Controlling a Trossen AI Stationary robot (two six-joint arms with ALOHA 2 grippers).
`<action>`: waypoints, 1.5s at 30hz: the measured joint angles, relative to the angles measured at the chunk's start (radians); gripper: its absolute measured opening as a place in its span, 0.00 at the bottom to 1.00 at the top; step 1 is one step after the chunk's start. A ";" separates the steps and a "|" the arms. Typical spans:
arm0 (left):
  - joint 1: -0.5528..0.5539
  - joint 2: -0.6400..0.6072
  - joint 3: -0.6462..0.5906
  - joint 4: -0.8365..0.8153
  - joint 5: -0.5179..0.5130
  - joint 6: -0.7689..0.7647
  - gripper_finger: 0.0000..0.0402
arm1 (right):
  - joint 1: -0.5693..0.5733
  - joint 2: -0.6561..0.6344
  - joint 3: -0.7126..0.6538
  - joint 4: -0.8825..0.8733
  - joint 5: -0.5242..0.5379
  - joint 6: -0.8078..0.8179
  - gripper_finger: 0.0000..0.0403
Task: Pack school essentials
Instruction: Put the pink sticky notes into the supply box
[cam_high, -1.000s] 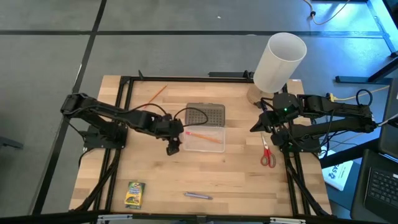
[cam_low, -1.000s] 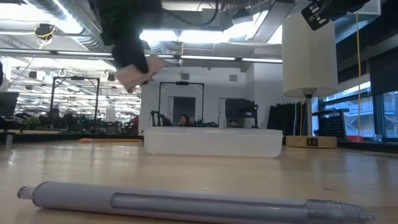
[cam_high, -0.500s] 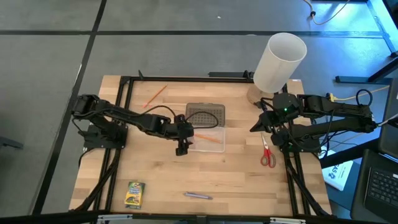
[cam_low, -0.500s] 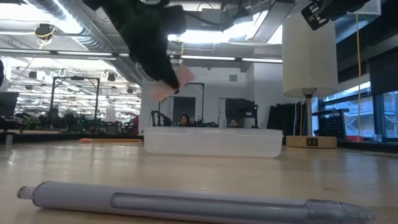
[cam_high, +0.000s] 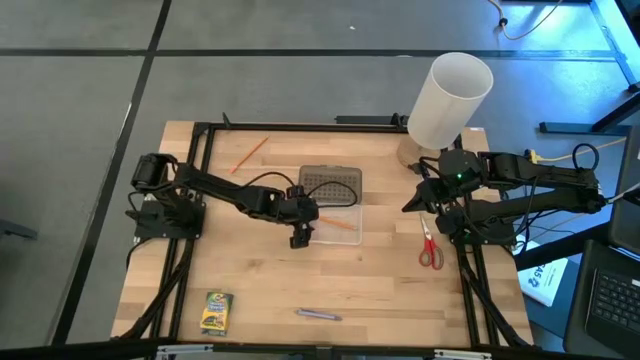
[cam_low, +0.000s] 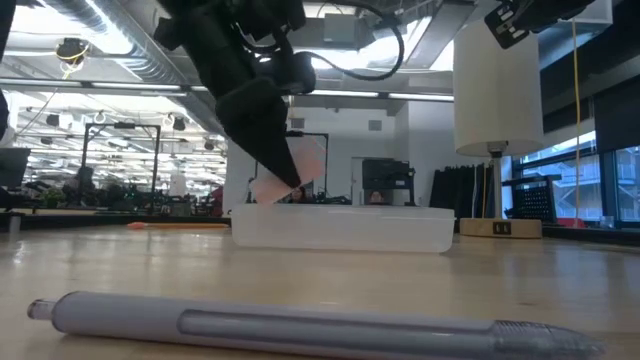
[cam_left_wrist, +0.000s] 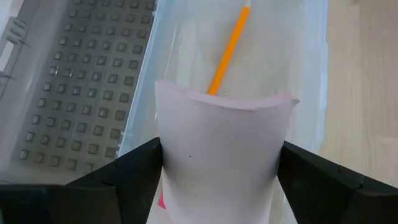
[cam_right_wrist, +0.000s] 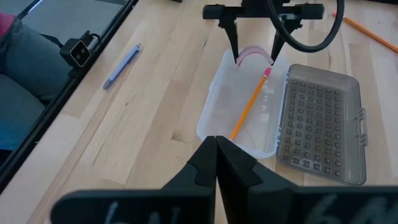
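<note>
A pink eraser hangs just over the left end of the clear case, with my left gripper shut on it. One orange pencil lies in the case; the other lies on the table at the far left. The case's grey dimpled lid lies open behind it. Red-handled scissors lie at the right, the crayon box and purple pen near the front edge. My right gripper waits shut above the right side. My left gripper pinches the eraser by two opposite sides between its two fingers. The eraser bows outward between them. The fingers slant down from the table's left. The eraser is lifted clear, its lower edge just above the case's rim.
A tall white cylinder stands on a wooden base at the far right corner. A black frame borders the table's far and side edges. Bare wood lies between the case and the front edge.
My left gripper has carried the eraser toward the table's right edge and down, from beside the case's left end until it hangs over that end. Its wrist has rolled a little. The eraser stays pinched. My right arm has kept still.
</note>
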 joint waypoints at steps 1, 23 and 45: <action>0.000 0.000 0.000 0.000 0.000 0.000 0.72 | 0.000 0.000 0.000 0.000 0.000 0.000 0.03; -0.009 0.028 -0.001 -0.021 0.008 0.051 0.72 | 0.000 0.000 0.000 0.000 0.000 0.000 0.03; -0.007 0.045 0.000 -0.029 0.038 0.043 0.74 | 0.000 0.000 -0.001 0.000 0.000 0.000 0.03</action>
